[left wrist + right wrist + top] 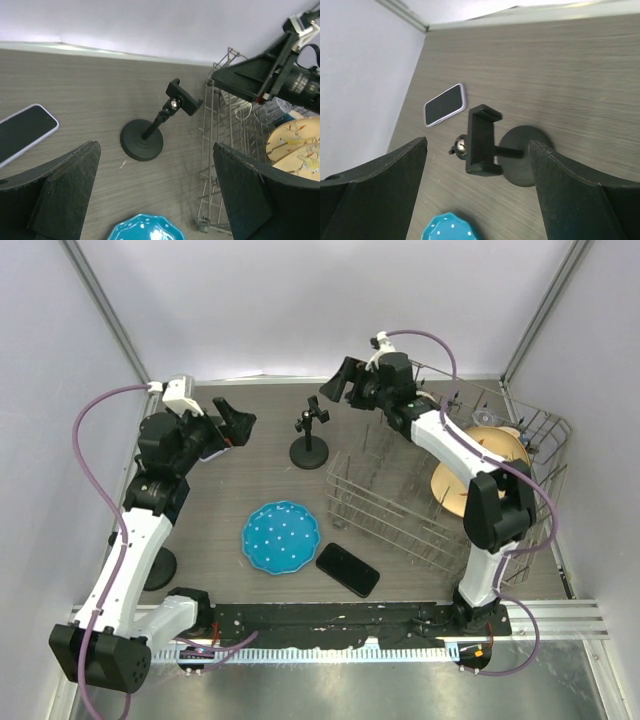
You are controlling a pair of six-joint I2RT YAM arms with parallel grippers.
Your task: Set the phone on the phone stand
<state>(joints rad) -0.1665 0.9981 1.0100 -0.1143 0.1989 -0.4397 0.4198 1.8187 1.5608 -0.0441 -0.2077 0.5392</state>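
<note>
Seen from above, the phone point(348, 569) lies flat and screen-up on the counter point(230, 490) near its front edge. It sits just right of a blue plate point(280, 536) and just in front of a wire rack point(390, 505). The phone stand point(310, 440) stands upright farther back, well apart from the phone. The left hand point(232, 423) hangs in the air to the left of the stand, and the right hand point(340, 380) hangs to its right and behind it. Both hands are spread and grasp nothing. A tan plate point(480, 465) rests in a wire basket point(545, 440) at the far right. In the left wrist view, the two dark fingers point(65, 195) stand wide apart. Between them are the stand's round base and tilted clamp, with a second, pale-edged phone point(22, 131) at the left edge and the rack on the right. In the right wrist view, the fingers point(380, 185) are likewise spread wide. The stand's clamp point(482, 142) faces the camera between them, the second phone point(445, 105) lies beyond it on the counter, and the rim of the blue plate shows at the bottom.
</note>
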